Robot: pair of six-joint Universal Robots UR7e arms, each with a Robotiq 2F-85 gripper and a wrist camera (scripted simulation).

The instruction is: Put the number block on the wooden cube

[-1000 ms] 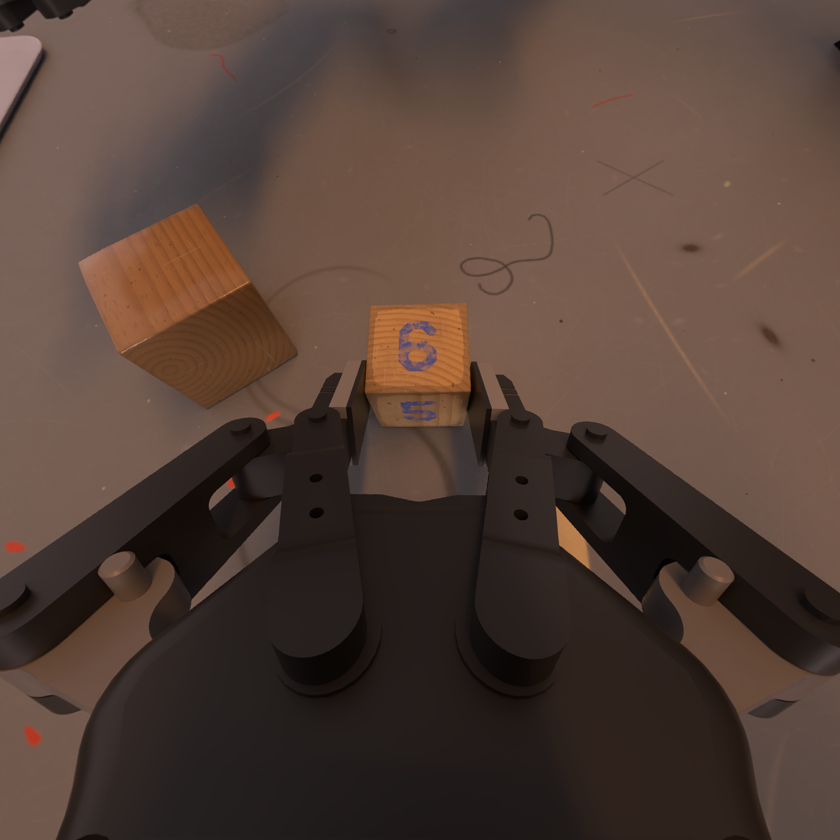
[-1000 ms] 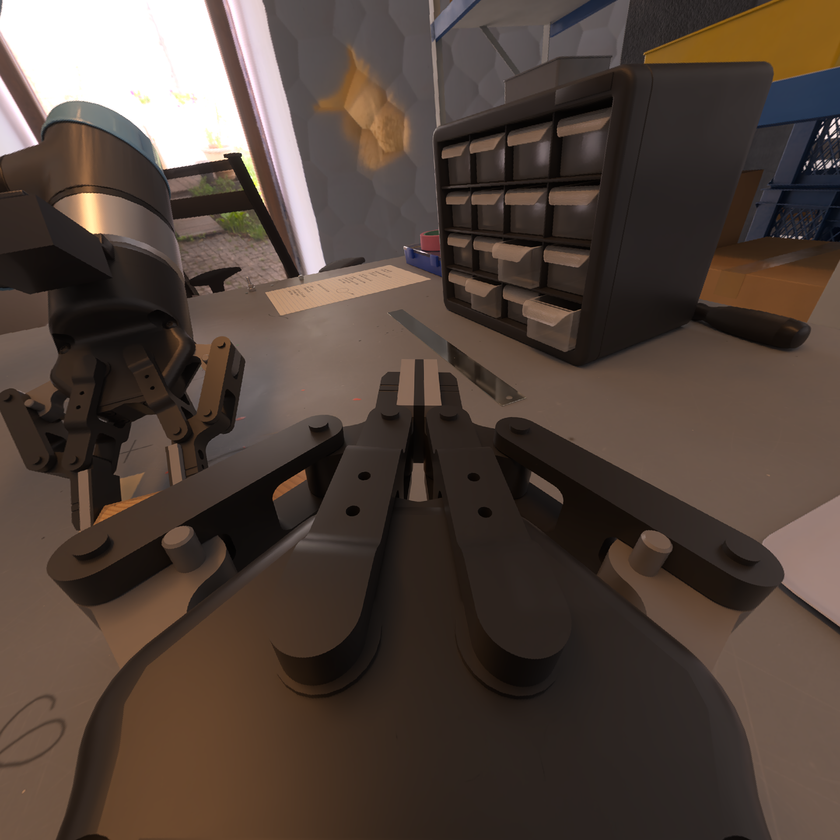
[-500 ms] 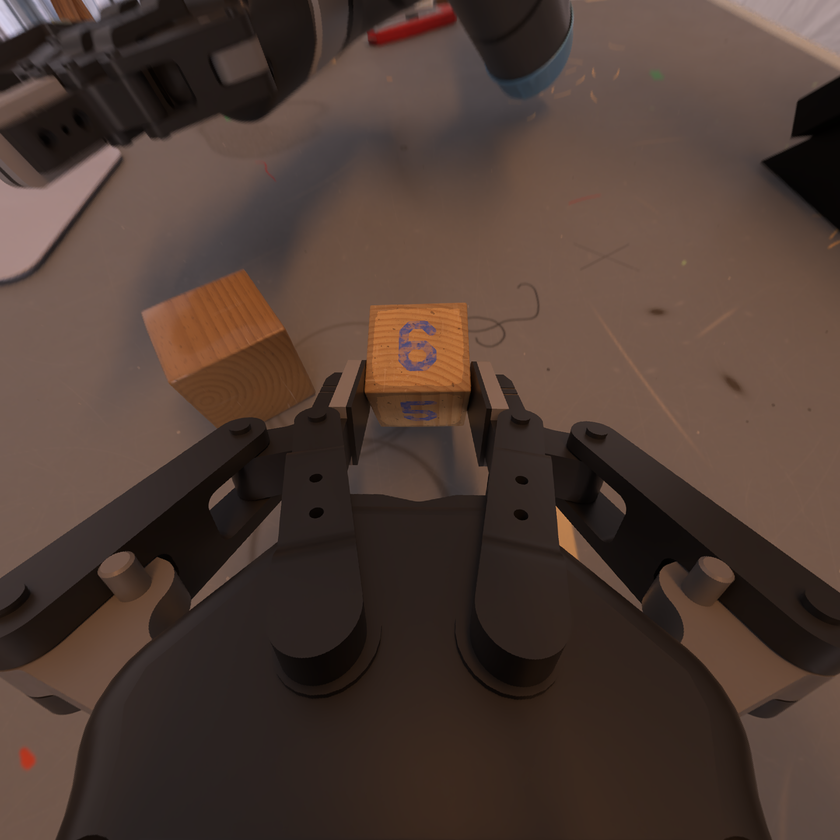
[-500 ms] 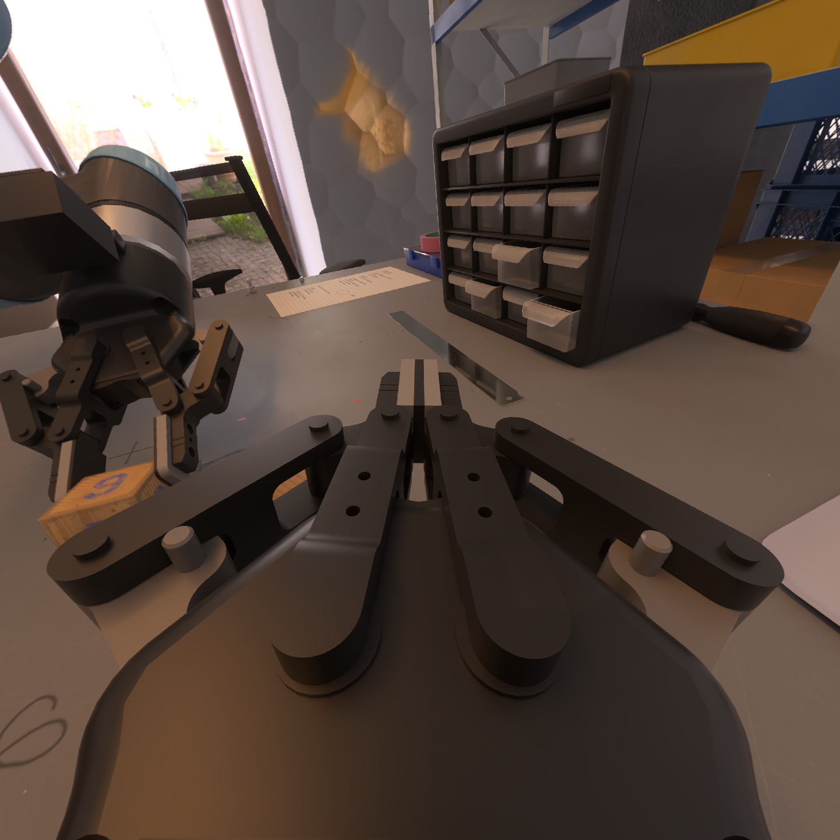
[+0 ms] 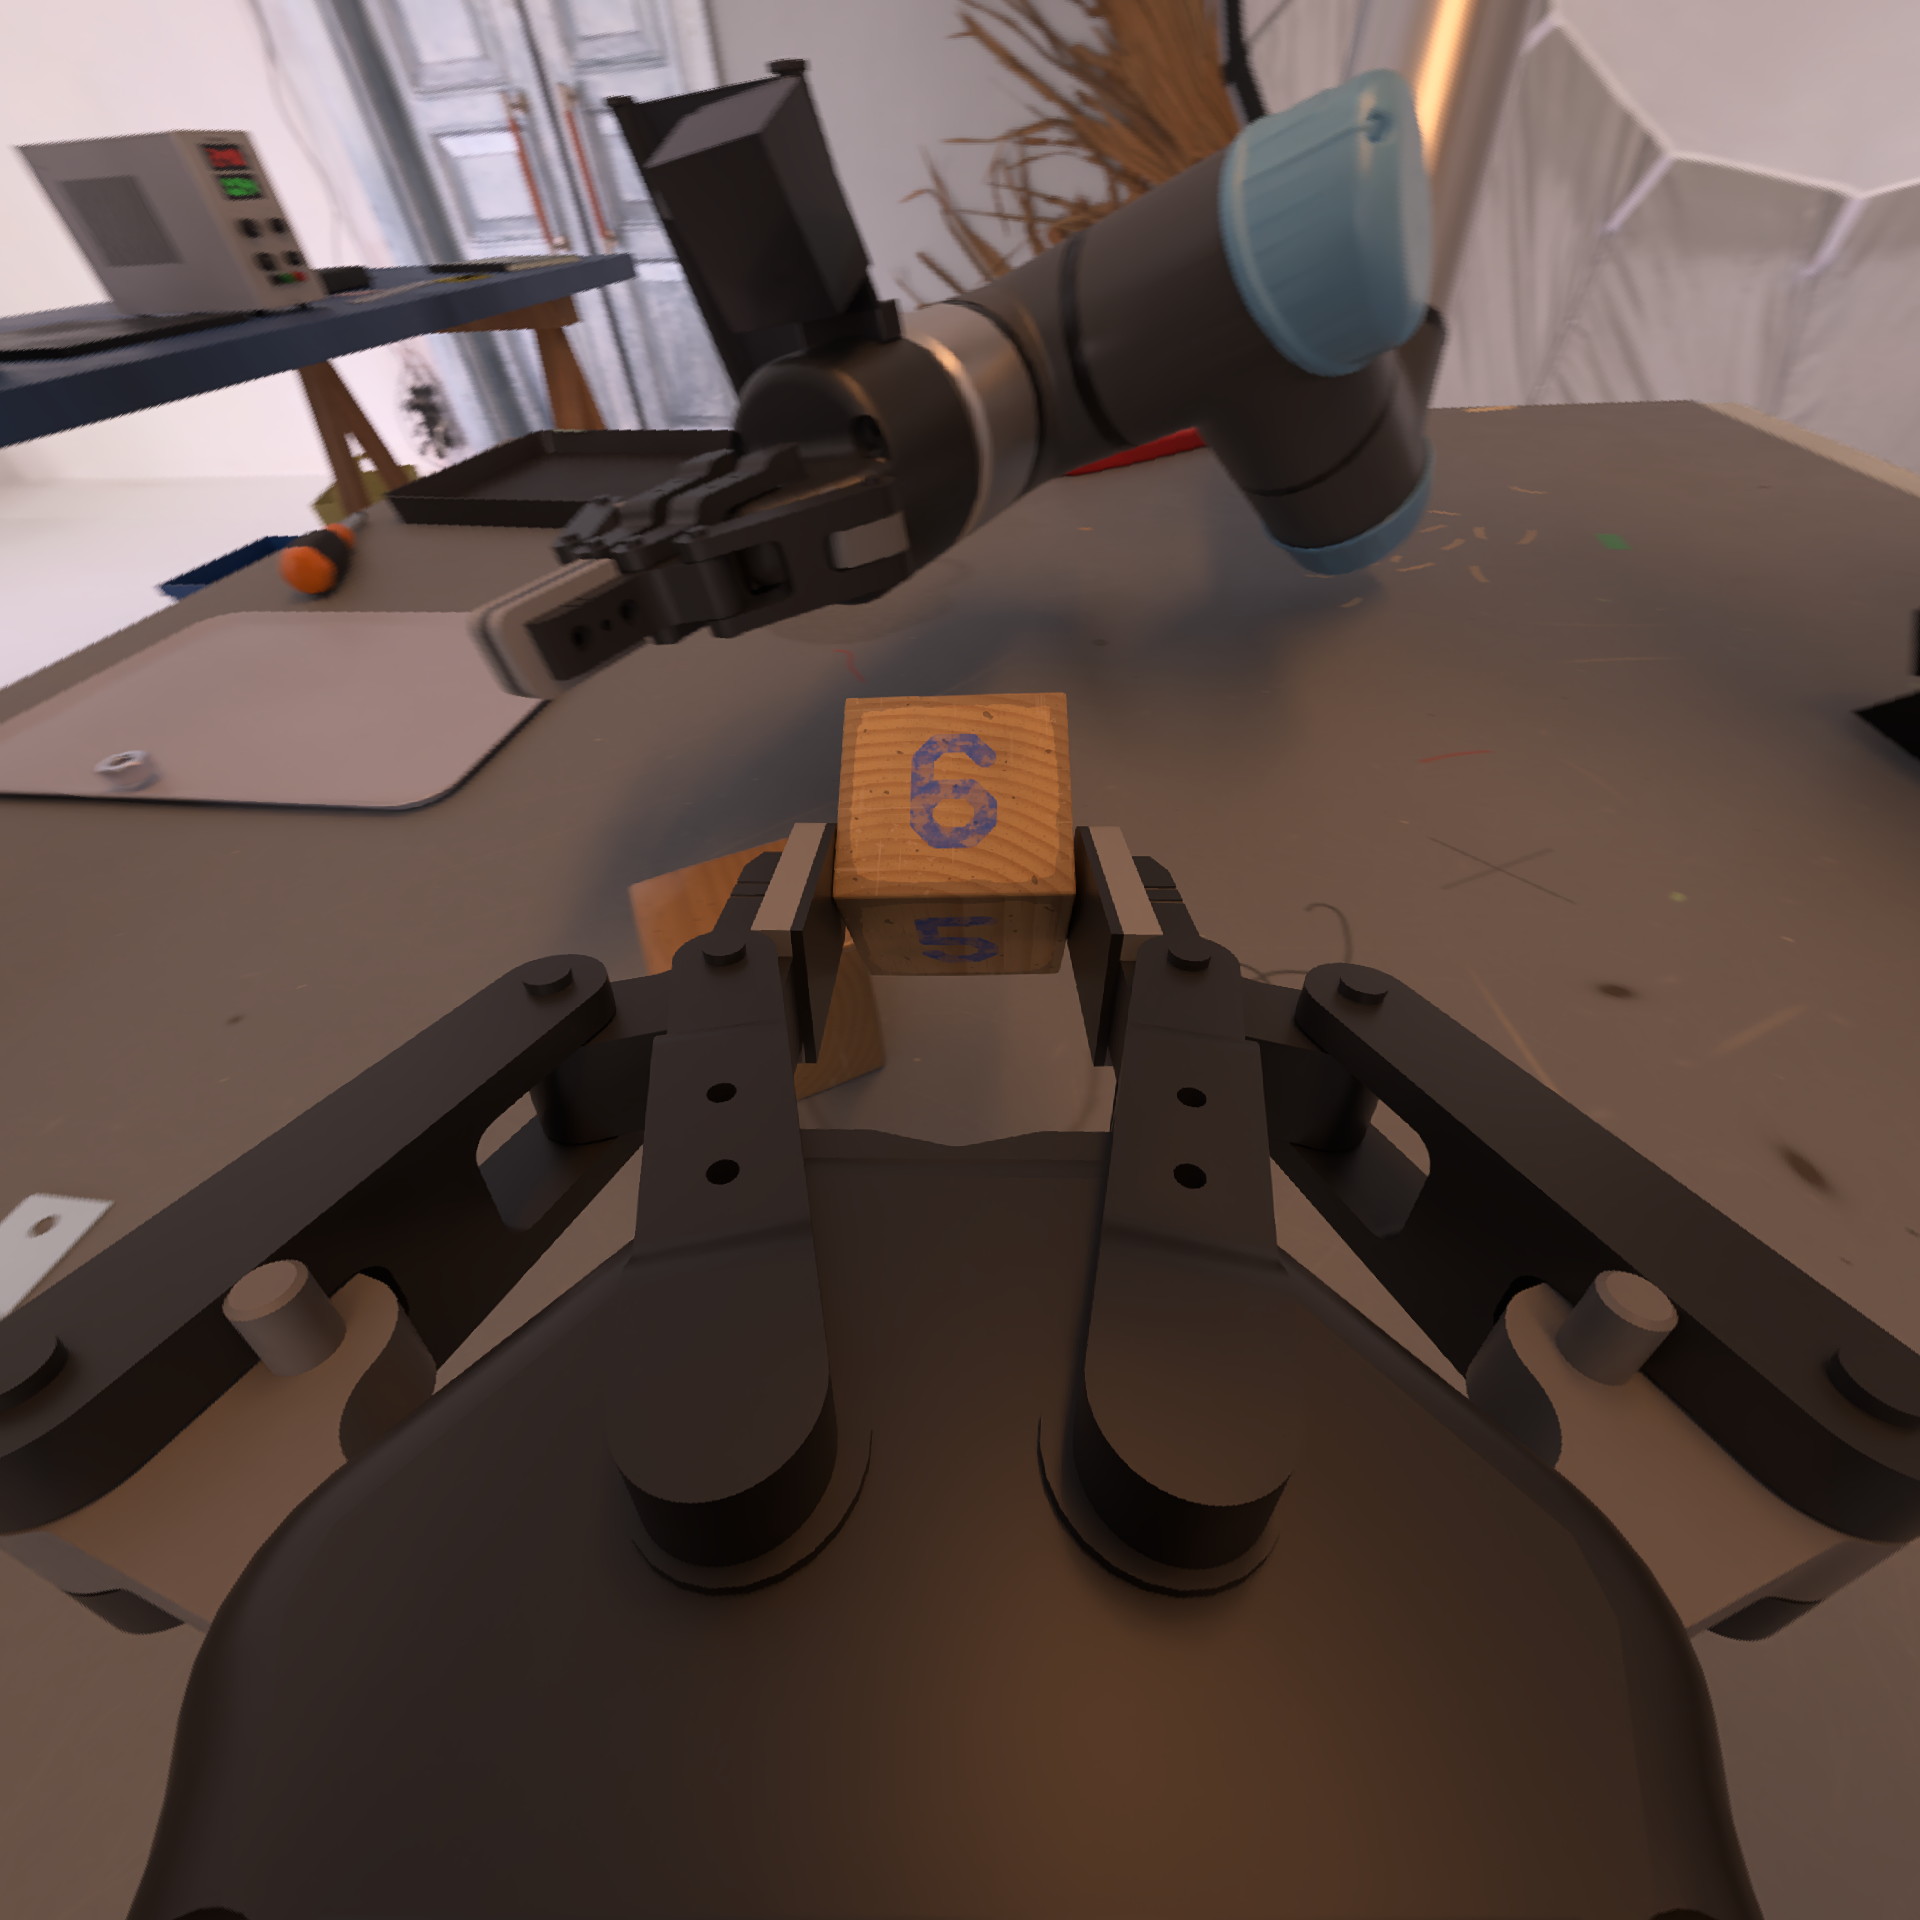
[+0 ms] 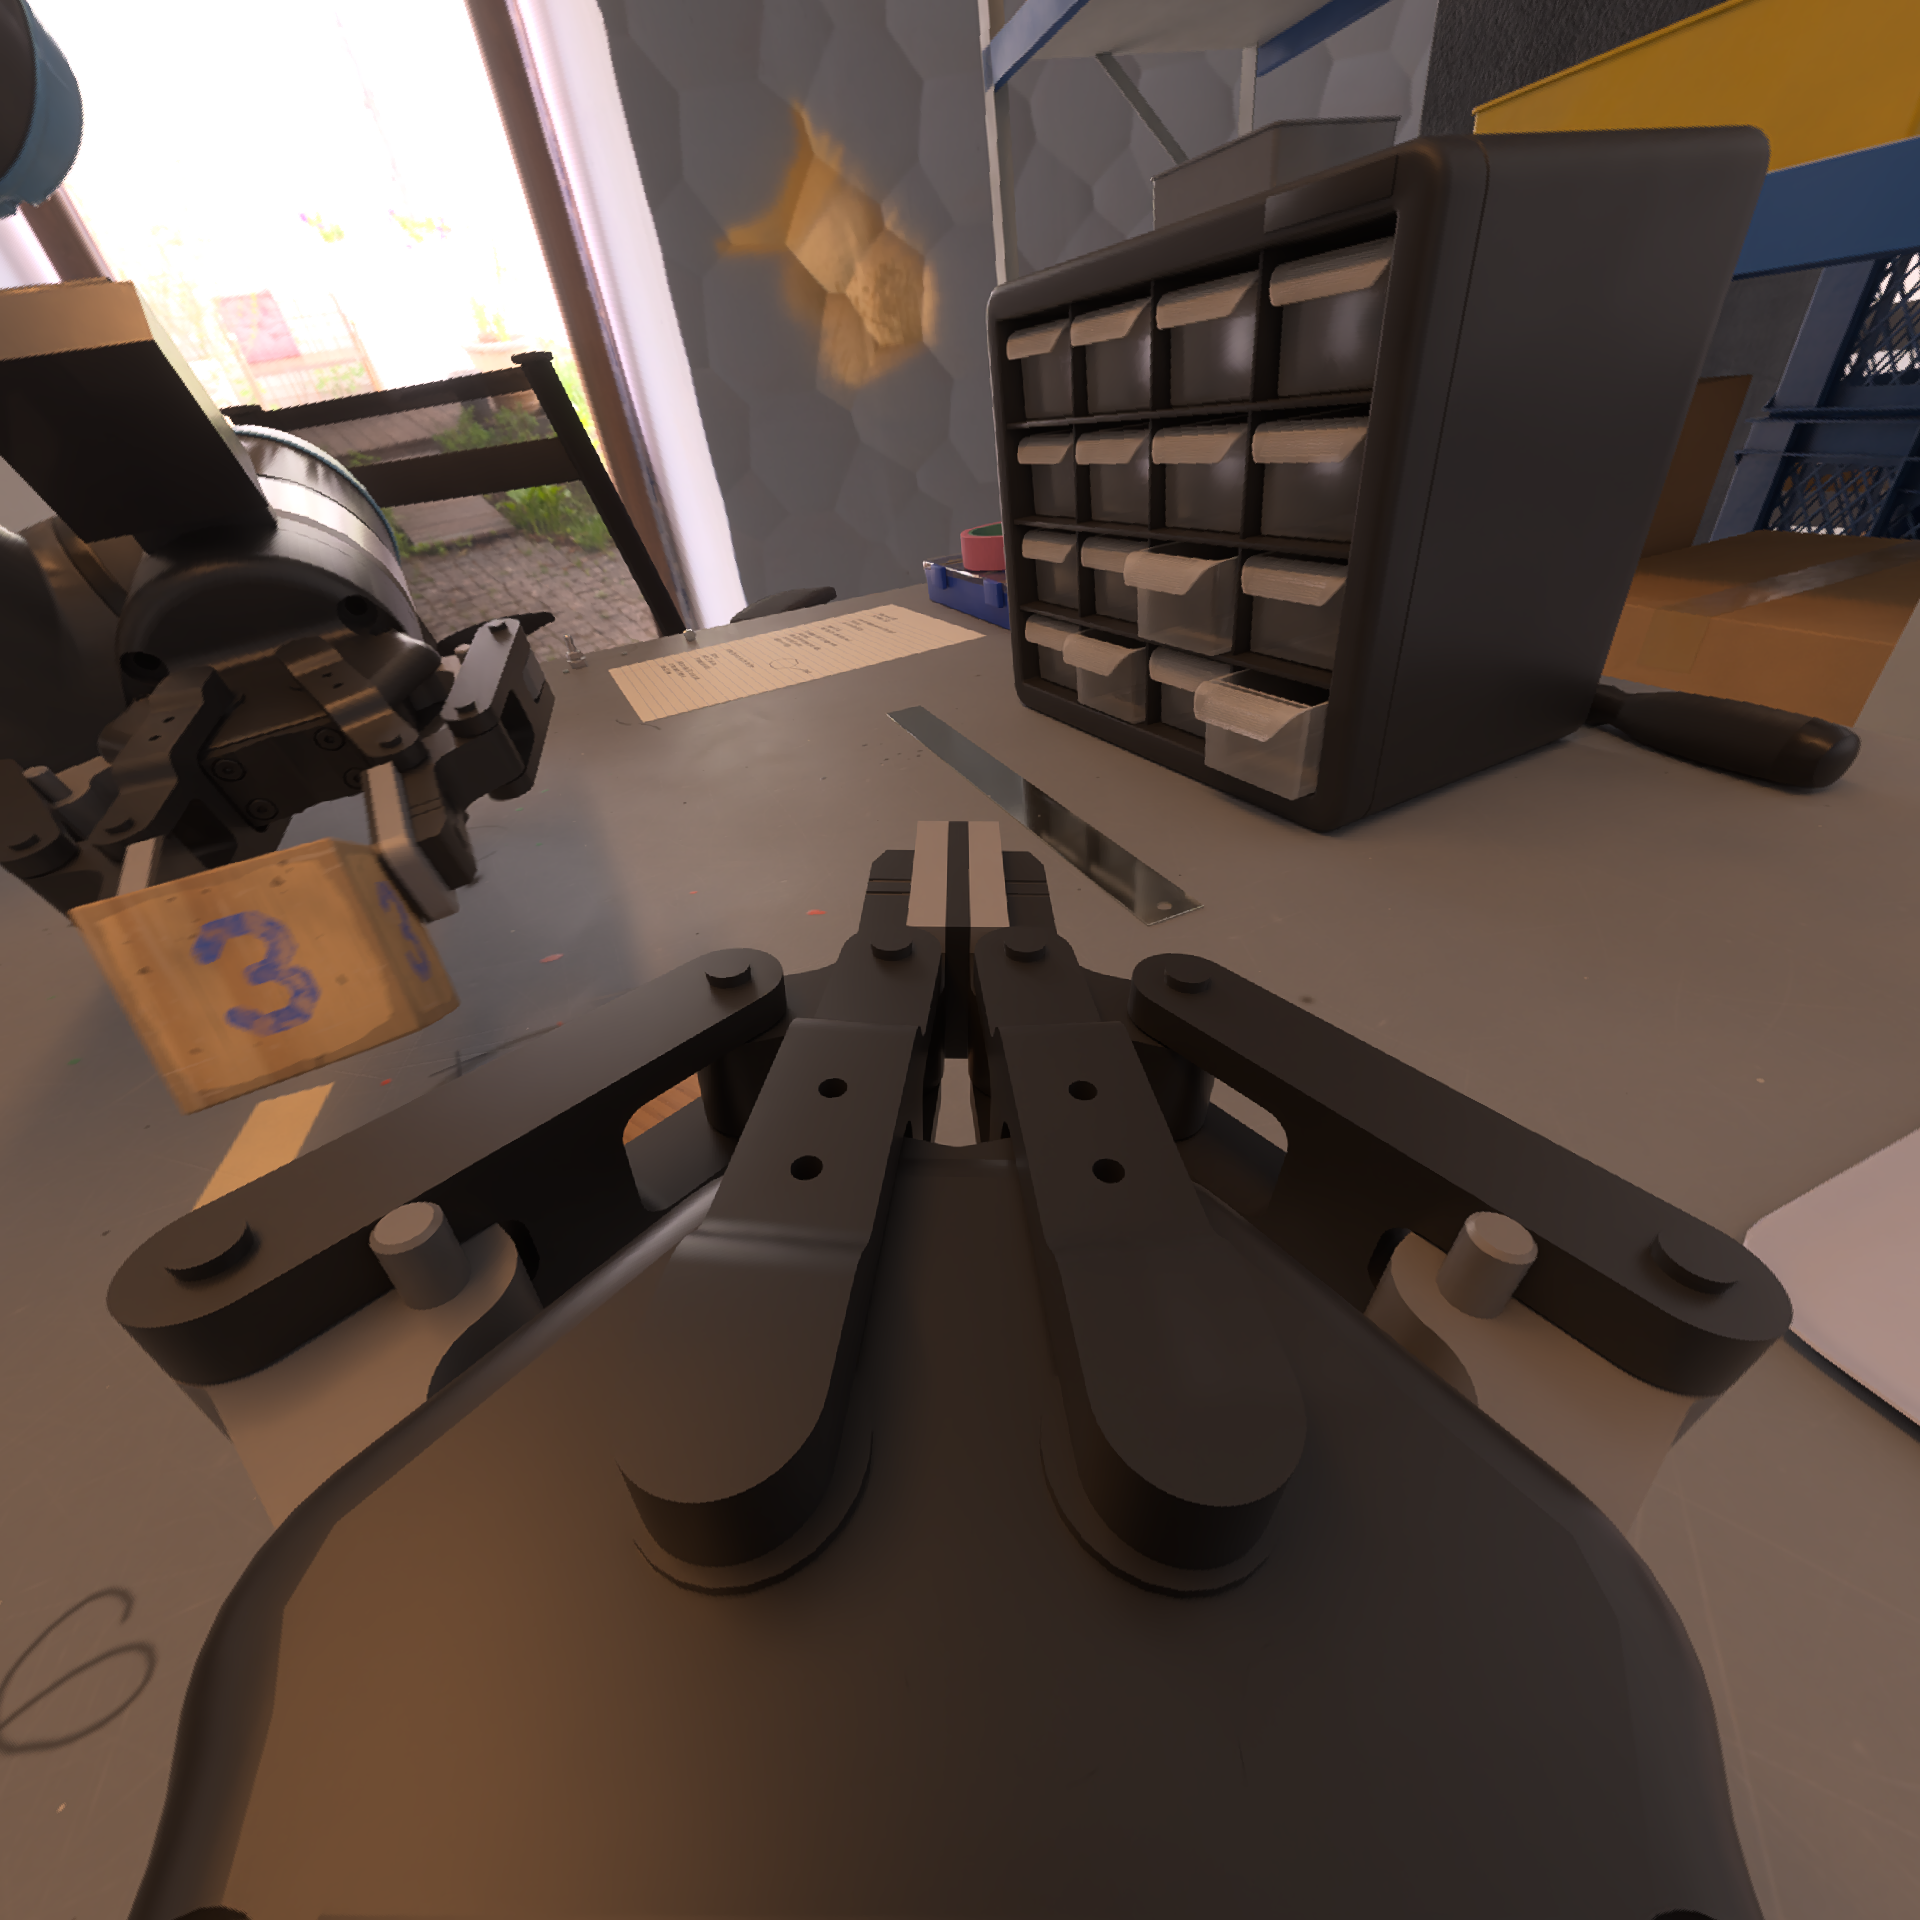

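1. Left wrist view, going left to right: a pale mat [image 5: 260, 707] lies on the grey table [image 5: 1558, 727] with a small nut [image 5: 127, 769] on it, then the right gripper [image 5: 540, 634] hangs idle over the mat's edge, then the number block [image 5: 954, 831] dead centre in the left gripper [image 5: 954, 914], jaws clamped on its two side faces

2. What just changed: a second ago the block was low by the tabletop and the camera looked nearly straight down. Now the wrist has tipped up so the room shows behind, and the block is clearly off the table. So I'd say the lift is done and we're in the carry phase

3. The wooden cube [image 5: 707, 935] used to sit well off to the left of the fingers. Now only a slice of it peeks out behind the left finger [image 5: 790, 904], below the block. Looks like the arm is closing in on it, though not centred over it yet

4. Right wrist view: the block [image 6: 265, 977] hangs in the left gripper [image 6: 260, 862] at far left, with a flat tan strip on the table [image 6: 265, 1143] under it. The right gripper [image 6: 958, 883] has its jaws pressed together on nothing and hasn't budged across the frames

5. Next up, I reckon: slide a bit further left, square it, lower, let go
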